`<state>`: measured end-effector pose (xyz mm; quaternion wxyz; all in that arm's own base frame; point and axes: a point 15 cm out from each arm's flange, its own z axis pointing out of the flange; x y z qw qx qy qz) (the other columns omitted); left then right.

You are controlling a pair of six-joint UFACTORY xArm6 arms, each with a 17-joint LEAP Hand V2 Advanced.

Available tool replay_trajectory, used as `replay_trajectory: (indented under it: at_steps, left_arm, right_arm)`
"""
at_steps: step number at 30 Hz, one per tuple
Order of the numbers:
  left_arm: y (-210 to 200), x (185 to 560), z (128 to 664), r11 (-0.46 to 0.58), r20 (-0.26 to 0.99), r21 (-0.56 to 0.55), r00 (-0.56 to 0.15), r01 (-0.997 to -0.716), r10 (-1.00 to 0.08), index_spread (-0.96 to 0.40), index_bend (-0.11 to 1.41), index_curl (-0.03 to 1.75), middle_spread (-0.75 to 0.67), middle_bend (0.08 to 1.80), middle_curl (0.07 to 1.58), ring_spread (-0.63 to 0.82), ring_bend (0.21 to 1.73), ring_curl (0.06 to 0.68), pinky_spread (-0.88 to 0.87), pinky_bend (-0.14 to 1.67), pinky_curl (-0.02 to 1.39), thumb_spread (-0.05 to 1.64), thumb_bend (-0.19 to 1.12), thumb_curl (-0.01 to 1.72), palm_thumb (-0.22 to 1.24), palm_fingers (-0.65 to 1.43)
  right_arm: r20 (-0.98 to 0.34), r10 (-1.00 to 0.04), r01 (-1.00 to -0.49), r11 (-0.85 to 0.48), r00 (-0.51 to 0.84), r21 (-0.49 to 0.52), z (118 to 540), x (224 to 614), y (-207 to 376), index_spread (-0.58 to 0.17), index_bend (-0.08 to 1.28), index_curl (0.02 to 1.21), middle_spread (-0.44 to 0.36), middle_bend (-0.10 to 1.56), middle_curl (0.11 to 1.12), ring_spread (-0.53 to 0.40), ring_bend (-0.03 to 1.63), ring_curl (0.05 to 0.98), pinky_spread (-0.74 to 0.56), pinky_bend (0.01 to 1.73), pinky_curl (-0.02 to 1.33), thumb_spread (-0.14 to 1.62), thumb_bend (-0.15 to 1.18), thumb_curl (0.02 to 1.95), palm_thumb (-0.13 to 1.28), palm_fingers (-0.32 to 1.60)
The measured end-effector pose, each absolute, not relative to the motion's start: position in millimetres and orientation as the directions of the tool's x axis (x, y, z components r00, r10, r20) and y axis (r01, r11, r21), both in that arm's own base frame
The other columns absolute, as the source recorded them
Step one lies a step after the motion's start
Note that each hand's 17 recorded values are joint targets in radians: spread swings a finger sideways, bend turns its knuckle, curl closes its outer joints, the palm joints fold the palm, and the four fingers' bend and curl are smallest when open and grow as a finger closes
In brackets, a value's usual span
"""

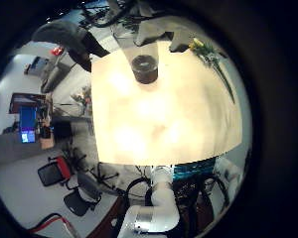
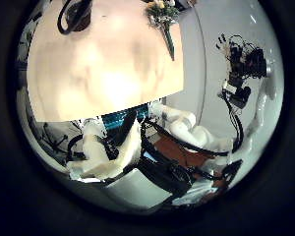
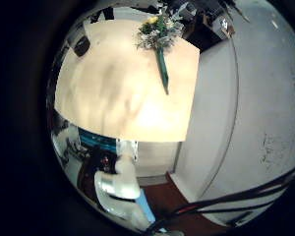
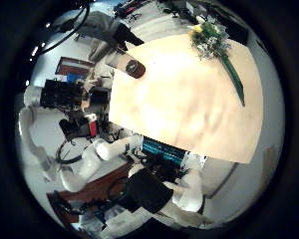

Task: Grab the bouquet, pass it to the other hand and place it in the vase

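The bouquet (image 1: 211,55) lies flat on the table (image 1: 169,129) near one edge, flower heads together and a long stem pointing along that edge. It also shows in the left thumb side palm view (image 2: 167,25), the right little finger side palm view (image 3: 159,31) and the right thumb side palm view (image 4: 211,40). The vase (image 1: 144,67), clear glass with a dark bottom, stands upright on the table away from the bouquet; it also shows in the right thumb side palm view (image 4: 136,68).
Office chairs (image 1: 60,174) and a cluttered desk with a screen (image 1: 28,129) stand on the floor beside the table. A plain wall (image 3: 241,108) runs close along the table's bouquet side. The arm mount (image 4: 169,154) sits at the table's edge.
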<state>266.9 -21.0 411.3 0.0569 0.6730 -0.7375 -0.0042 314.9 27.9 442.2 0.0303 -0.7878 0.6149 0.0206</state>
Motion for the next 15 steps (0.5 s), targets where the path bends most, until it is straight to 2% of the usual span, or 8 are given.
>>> replay_trajectory:
  at_steps: [7, 15]
  left_arm:
    - [-23, 266, 416, 0.068, 0.078, 0.074, -0.062, -0.995, -0.995, -0.03, 0.18, 0.35, 0.27, 0.19, 0.33, 0.50, 0.52, 0.203, 0.56, 0.44, 0.17, 1.09, -0.02, 0.31, 0.35, 0.12]
    - [-35, 276, 419, 0.091, 0.103, 0.062, -0.084, -0.994, -0.991, -0.04, 0.18, 0.35, 0.27, 0.19, 0.32, 0.50, 0.51, 0.198, 0.56, 0.44, 0.16, 1.10, -0.02, 0.31, 0.35, 0.13]
  right_arm:
    - [-0.071, -0.956, -0.959, -0.282, 0.283, -0.026, 440, 325, 28, -0.379, 0.16, 0.26, 0.091, 0.20, 0.33, 0.223, 0.43, 0.251, 0.42, 0.47, 0.31, 1.20, -0.02, 0.29, 0.31, 0.07]
    - [-0.062, -0.964, -0.965, -0.254, 0.258, -0.063, 458, 342, 20, -0.377, 0.15, 0.26, 0.082, 0.20, 0.33, 0.223, 0.43, 0.250, 0.42, 0.48, 0.31, 1.21, -0.02, 0.29, 0.32, 0.11]
